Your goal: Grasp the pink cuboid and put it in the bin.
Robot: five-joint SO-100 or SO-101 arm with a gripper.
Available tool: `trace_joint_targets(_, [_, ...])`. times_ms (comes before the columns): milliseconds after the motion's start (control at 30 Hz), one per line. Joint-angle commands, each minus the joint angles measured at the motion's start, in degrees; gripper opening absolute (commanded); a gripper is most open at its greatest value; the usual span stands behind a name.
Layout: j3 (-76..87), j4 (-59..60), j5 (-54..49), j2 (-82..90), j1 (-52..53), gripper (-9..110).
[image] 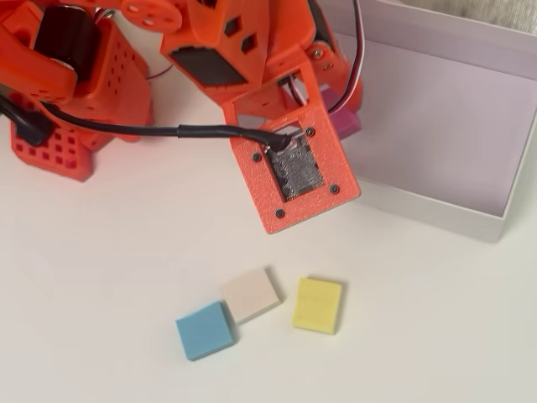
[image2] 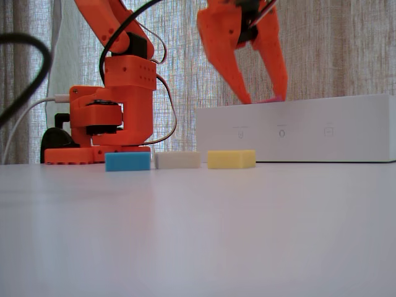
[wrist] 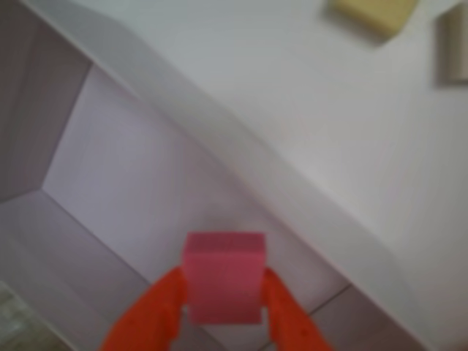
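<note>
jaws: clamped on the pink cuboid (wrist: 223, 276)
spot: above the bin (wrist: 131, 175) floor, wall at 3 o'clock
risk: releasing early might bounce it out

Matte pink cuboid (wrist: 223, 276), grainy orange plastic hand (wrist: 223, 311), smooth white cardboard bin (image: 436, 214)

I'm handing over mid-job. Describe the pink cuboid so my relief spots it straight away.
Find the big white bin at the right of the overhead view, then the orange gripper hanging over its near wall. The pink cuboid is clamped between its fingers, above the bin's floor in the wrist view. It is the only block off the table; the blue, beige and yellow ones lie outside.
</note>
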Motion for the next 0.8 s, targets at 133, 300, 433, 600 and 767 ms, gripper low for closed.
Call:
trace_joint_targets(133, [0.2,-6.4,-0.5,2.2,-0.4,43])
trace_joint_targets(300, [-2.7,-15.0,0.0,6.2,4.3,43])
trace_joint_targets(433, [-3.2,-29.0,2.0,17.8,15.5,41])
trace_joint_targets(600, [4.4,-38.0,6.9,37.2,27.9,40])
trace_joint_targets(767, [15.6,-27.9,8.9,50.5,36.0,37])
